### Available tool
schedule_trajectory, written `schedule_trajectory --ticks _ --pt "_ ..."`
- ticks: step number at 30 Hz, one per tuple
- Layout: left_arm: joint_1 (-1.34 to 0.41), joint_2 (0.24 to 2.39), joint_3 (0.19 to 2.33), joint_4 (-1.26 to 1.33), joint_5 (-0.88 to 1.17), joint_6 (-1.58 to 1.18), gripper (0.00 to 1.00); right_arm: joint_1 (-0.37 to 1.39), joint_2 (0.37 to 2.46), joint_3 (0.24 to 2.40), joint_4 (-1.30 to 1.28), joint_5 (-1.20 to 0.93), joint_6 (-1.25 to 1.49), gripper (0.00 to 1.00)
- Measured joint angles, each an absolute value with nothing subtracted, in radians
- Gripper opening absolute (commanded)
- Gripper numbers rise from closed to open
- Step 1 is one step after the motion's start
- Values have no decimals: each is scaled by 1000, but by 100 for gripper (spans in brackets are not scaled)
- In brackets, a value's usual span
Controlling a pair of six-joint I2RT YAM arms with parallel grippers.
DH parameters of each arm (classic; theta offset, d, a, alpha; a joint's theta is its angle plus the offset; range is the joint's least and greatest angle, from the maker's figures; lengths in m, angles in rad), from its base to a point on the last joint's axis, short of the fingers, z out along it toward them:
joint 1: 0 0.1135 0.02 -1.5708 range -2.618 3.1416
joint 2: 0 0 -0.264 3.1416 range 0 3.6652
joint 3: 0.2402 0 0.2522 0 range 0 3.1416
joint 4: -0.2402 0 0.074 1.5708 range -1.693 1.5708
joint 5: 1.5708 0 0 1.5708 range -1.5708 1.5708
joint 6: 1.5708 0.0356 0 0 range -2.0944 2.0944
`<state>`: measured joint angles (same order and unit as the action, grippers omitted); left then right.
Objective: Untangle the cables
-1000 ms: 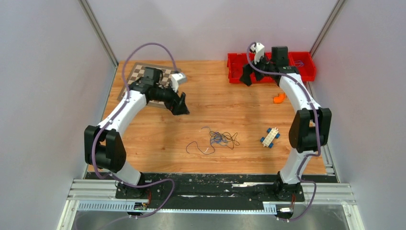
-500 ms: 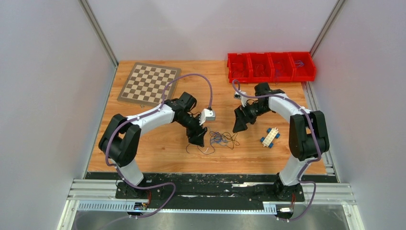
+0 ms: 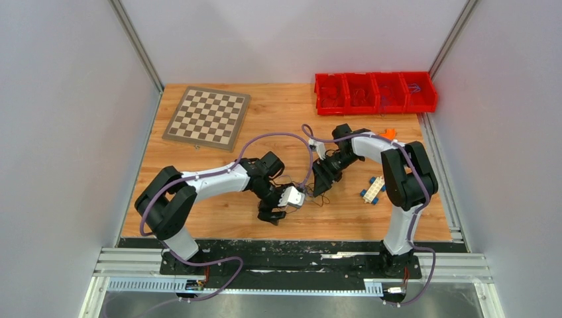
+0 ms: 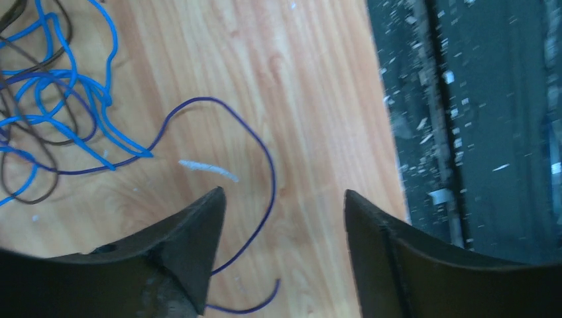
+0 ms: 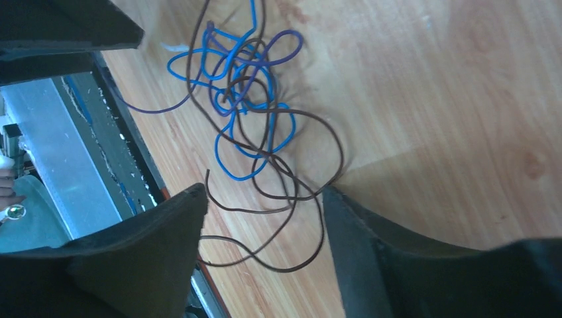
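Observation:
The cables lie tangled on the wooden table, mostly hidden under the arms in the top view (image 3: 306, 193). In the left wrist view a purple cable (image 4: 268, 159) loops from the blue (image 4: 63, 79) and brown strands and runs between my fingers. My left gripper (image 4: 283, 193) is open and low over that loose purple end; it also shows in the top view (image 3: 272, 213). My right gripper (image 5: 264, 192) is open over the tangle's brown loops (image 5: 291, 199), with the blue cable (image 5: 255, 136) just beyond. It shows in the top view (image 3: 320, 187) too.
A row of red bins (image 3: 375, 93) stands at the back right. A chessboard (image 3: 207, 116) lies at the back left. A white and blue toy block (image 3: 374, 189) lies inside the bend of the right arm, and an orange piece (image 3: 388, 134) just behind that arm. The table's black front edge (image 4: 464, 132) is close to the left gripper.
Both arms came in from the back of the table to the tangle. The left gripper moved down to its near-left side; the right gripper moved down onto its right side.

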<state>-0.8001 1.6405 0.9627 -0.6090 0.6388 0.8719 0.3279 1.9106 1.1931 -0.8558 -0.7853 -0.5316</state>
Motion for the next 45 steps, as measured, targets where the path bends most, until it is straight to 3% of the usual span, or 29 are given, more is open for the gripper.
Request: schedule_trajectory --ticks 1,2,3,5,7,11,17,29,30,32,33,35,41,45 --pt "-804 1642 962 -606 619 877 49 330 1919 1201 -855 -780 -519 47" --pt "-804 1642 962 -599 597 880 38 331 1925 1205 -855 -776 -516 38" --pt "-804 1642 962 -594 577 876 17 331 1932 1206 -848 -767 -511 28" --pt "-800 1639 962 -580 525 868 1 331 1946 1205 -847 -747 -500 7" --pt "-783 1616 962 -580 492 851 0 326 1949 1203 -847 -713 -498 0" --pt "-666 1437 986 -613 517 768 0 310 1949 1201 -854 -701 -494 0" --pt "-423 1209 1203 -632 595 626 0 282 1948 1206 -861 -685 -490 0" --pt "-80 1234 1500 -440 729 139 0 282 1940 1209 -865 -644 -479 0" --pt "-64 1244 1518 -420 737 107 0 282 1939 1209 -866 -645 -480 7" --pt "-50 1261 1539 -394 759 71 0 281 1936 1211 -868 -646 -484 50" --pt "-49 1267 1542 -388 775 57 0 279 1934 1216 -871 -642 -488 65" --pt "-50 1283 1542 -386 820 30 0 273 1921 1245 -890 -664 -495 84" --pt "-71 1319 1538 -409 925 25 0 258 1797 1462 -884 -753 -519 97" --pt "-151 1345 1541 -490 995 98 0 254 1676 1596 -847 -875 -521 98"
